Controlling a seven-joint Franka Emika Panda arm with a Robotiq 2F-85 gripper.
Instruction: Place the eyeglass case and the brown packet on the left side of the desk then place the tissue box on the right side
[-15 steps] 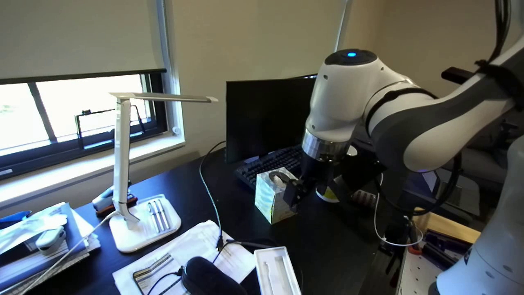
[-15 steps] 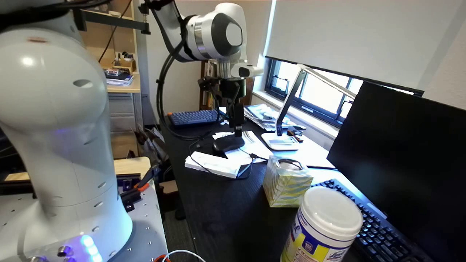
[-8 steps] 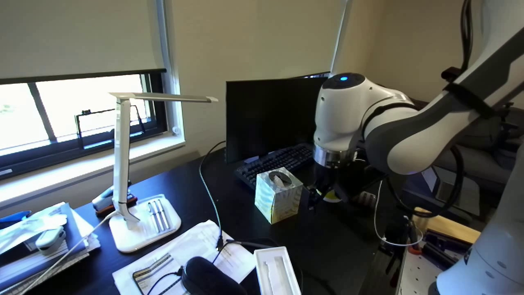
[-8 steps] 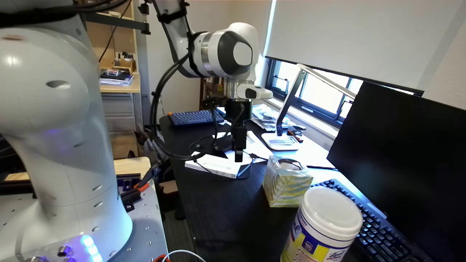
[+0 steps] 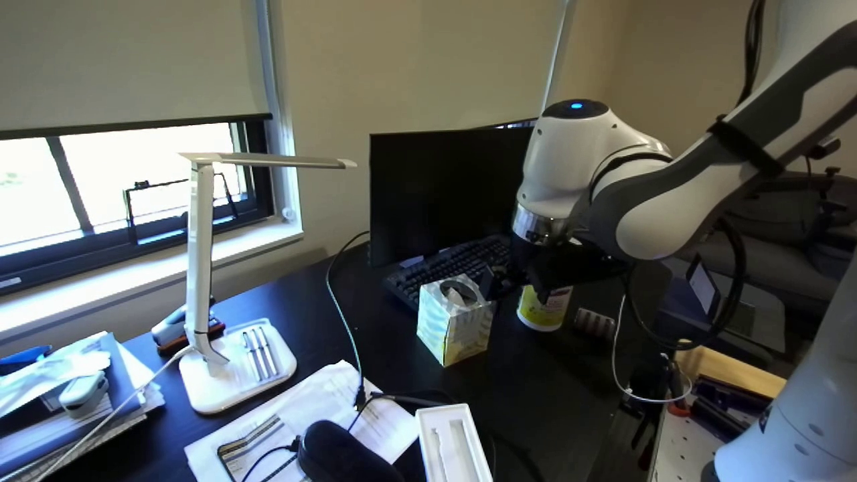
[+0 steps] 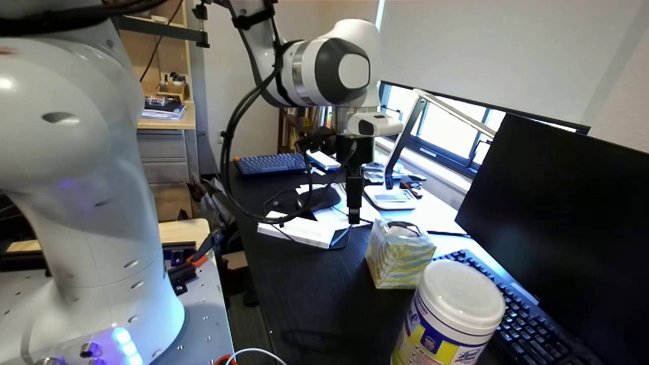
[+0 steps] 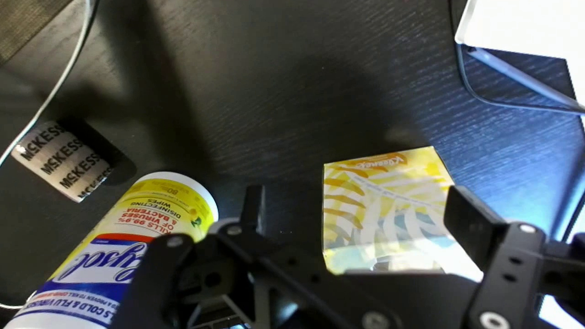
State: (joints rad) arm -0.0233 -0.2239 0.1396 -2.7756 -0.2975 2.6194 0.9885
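Observation:
The pale yellow-green tissue box (image 5: 455,328) stands on the dark desk (image 5: 529,402) before a keyboard; it also shows in an exterior view (image 6: 399,256). My gripper (image 7: 361,214) is open and empty. It hangs above the desk close to the box; in the wrist view the tissue box (image 7: 384,201) appears between the fingers, and the right finger (image 7: 473,224) overlaps its edge. The black eyeglass case (image 5: 345,454) lies on white papers. A flat brownish rectangle (image 5: 251,438) lies left of it; I cannot tell whether this is the brown packet.
A Lysol tub (image 7: 109,256) stands near the left finger, with a printed brown roll (image 7: 64,160) beyond. A white open box (image 5: 454,442) with cables lies near the case. A lamp (image 5: 199,254), monitor (image 5: 435,194) and keyboard (image 6: 522,319) stand at the back.
The gripper first came lower, then shifted toward the monitor side, closer to the tissue box and slightly higher. The tissue box and the eyeglass case have not moved.

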